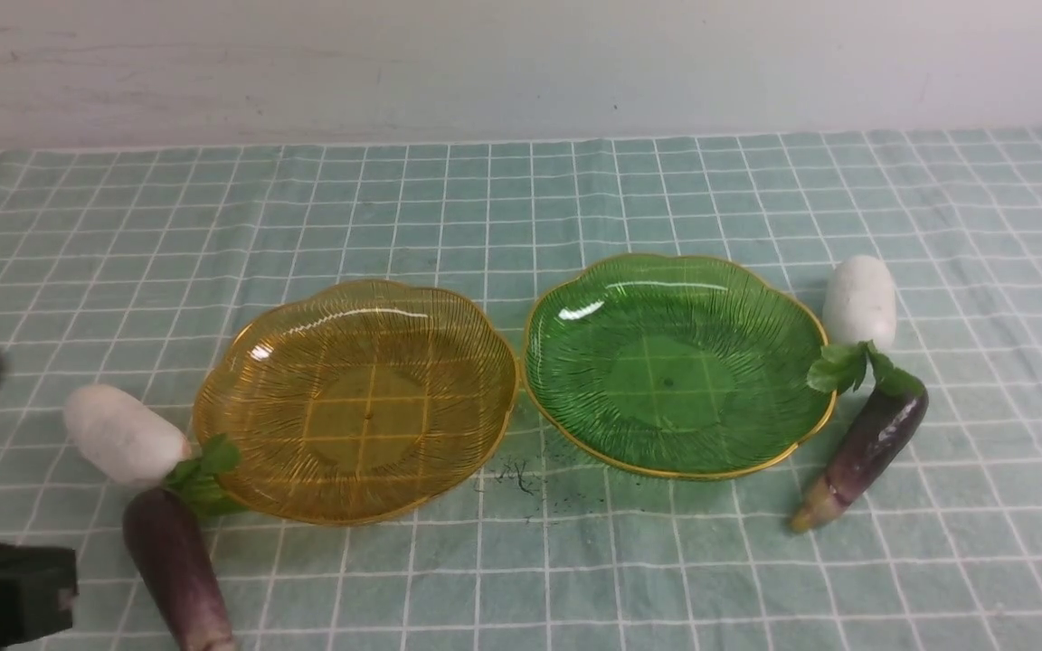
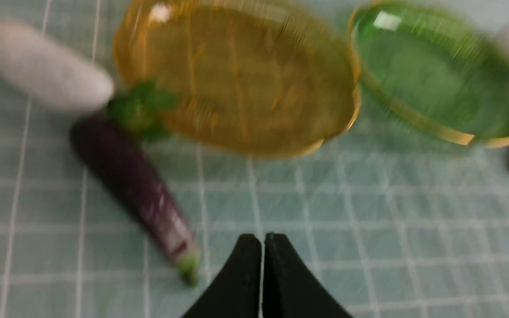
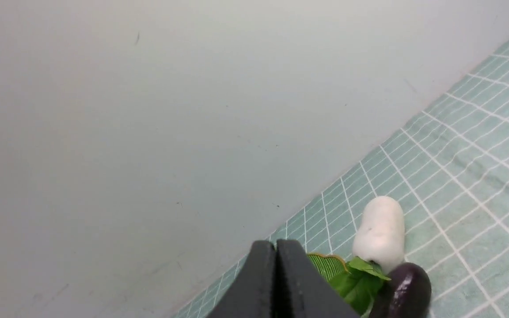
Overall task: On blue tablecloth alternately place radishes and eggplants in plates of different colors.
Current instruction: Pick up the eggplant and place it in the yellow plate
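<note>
both plates sit side by side in the middle of the blue tablecloth [image 1: 521,199], rims almost touching and both empty. the amber plate [image 1: 358,398] is toward the left edge, the green plate [image 1: 675,362] toward the right edge. off the amber plate's left rim lies the left radish [image 1: 123,436], its leaves touching that rim. just nearer the front edge lies the left eggplant [image 1: 177,565], stem end toward that edge. off the green plate's right rim lies the right radish [image 1: 859,300], and the right eggplant [image 1: 865,448] is just in front of it, the radish leaves draped over its far end.

the left gripper [image 2: 262,240] hangs over bare cloth near the front-left corner, jaws pressed together, carrying nothing. the right gripper [image 3: 275,247] is likewise closed tight and empty, near the right pair.

the radishes look matte, plump and rounded, probably light and stiff. a hold across the thick white middle, clear of the floppy leaves, seems safest. the eggplants are glossy, slender and tapering, so they are likely to slip or swivel, and pinching the mid-body should keep them level. the plates are translucent, ribbed and scalloped with gold edges. they look brittle, so gentle lowering is wise.
</note>
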`<state>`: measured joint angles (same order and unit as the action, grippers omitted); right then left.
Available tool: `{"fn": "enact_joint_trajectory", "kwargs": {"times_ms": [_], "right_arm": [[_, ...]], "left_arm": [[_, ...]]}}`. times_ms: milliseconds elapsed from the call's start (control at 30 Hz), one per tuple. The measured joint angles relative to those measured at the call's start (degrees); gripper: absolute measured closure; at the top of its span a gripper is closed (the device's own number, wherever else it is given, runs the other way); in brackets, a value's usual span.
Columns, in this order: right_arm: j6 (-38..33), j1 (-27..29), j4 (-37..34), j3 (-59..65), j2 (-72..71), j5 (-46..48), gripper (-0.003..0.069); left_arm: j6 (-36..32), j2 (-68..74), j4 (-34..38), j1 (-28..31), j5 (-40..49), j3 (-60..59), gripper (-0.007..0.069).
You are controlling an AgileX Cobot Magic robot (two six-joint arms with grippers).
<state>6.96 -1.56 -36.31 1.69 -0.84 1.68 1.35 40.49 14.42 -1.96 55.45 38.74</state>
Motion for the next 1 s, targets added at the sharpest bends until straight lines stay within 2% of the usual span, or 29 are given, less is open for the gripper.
{"fn": "enact_joint_trajectory", "kwargs": {"times_ms": [100, 233, 367, 467, 500, 567, 700, 833, 1000], "right_arm": [[-2.0, 0.0, -1.1, 0.0, 0.0, -1.7, 0.0673], [-2.3, 0.0, -1.3, -0.2, 0.0, -0.1, 0.0673], [-4.0, 0.0, 0.2, -5.9, 2.4, 12.3, 0.0673], [-9.7, 0.0, 2.6, -19.1, 15.1, 30.3, 0.0673], [-10.5, 0.0, 2.8, -20.5, 16.6, 32.0, 0.0673], [-16.0, 0.0, 3.3, -29.5, 25.9, 41.9, 0.0673], [-23.5, 0.0, 3.6, -38.9, 38.6, 53.0, 0.0673], [-26.8, 0.0, 3.5, -43.2, 47.8, 55.1, 0.0673], [-27.1, 0.0, 2.7, -43.6, 53.2, 53.2, 0.0673]], "left_arm": [[0.0, 11.9, -1.7, 0.0, 1.2, 0.2, 0.0632], [-0.1, 18.1, -1.8, 0.0, -0.3, 0.2, 0.0632], [-0.2, 25.7, -1.7, 0.0, -3.3, 0.3, 0.0632], [-0.5, 30.6, -2.0, 0.0, -6.5, 0.3, 0.0606], [-0.5, 30.8, -2.0, 0.0, -6.6, 0.3, 0.0603], [-0.5, 32.9, -2.0, 0.0, -8.5, 0.3, 0.0552], [-0.5, 35.1, -1.8, 0.0, -12.3, 0.4, 0.0414], [0.1, 38.9, -1.3, 0.0, -15.5, 0.7, 0.0209], [2.0, 43.1, -1.3, 0.0, -18.7, 0.8, 0.0087]]}}
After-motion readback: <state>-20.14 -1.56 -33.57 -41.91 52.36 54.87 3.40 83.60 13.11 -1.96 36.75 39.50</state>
